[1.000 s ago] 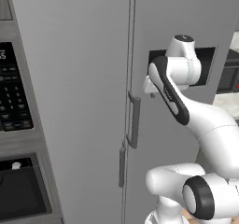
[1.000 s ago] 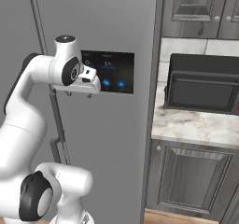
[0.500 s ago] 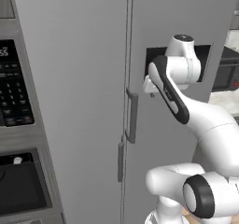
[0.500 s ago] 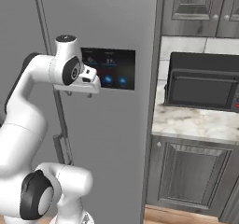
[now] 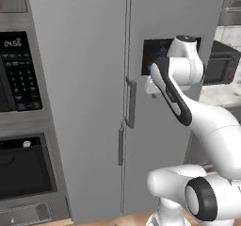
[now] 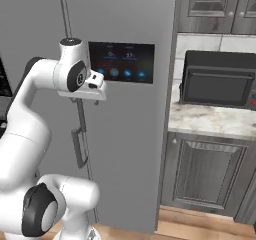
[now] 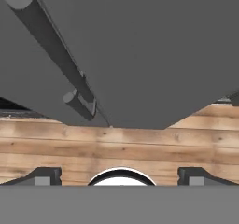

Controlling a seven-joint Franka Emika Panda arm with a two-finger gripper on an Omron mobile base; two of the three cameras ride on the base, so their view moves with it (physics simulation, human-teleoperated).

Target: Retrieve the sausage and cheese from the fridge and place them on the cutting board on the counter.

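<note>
The fridge (image 5: 84, 107) (image 6: 130, 149) stands with both grey doors shut, so the sausage and the cheese are hidden. The cutting board is out of view. My gripper (image 5: 150, 86) (image 6: 80, 100) hangs in front of the right door, just below the dark display panel (image 6: 121, 62) and near the top of its bar handle (image 5: 131, 102) (image 6: 77, 146). It points down along the door. In the hand view the gripper (image 7: 120, 176) is open with nothing between the fingertips (image 7: 44, 176), and the handle (image 7: 51, 45) runs up to the left.
A black built-in oven with a keypad (image 5: 19, 74) sits left of the fridge. To the right, a black microwave (image 6: 220, 79) rests on the marbled counter (image 6: 215, 121) over dark cabinets (image 6: 205, 171). Wooden floor (image 7: 121, 143) lies below.
The whole picture has drifted slightly, so the base has moved a little relative to the fridge. The arm keeps its pose and the gripper stays open.
</note>
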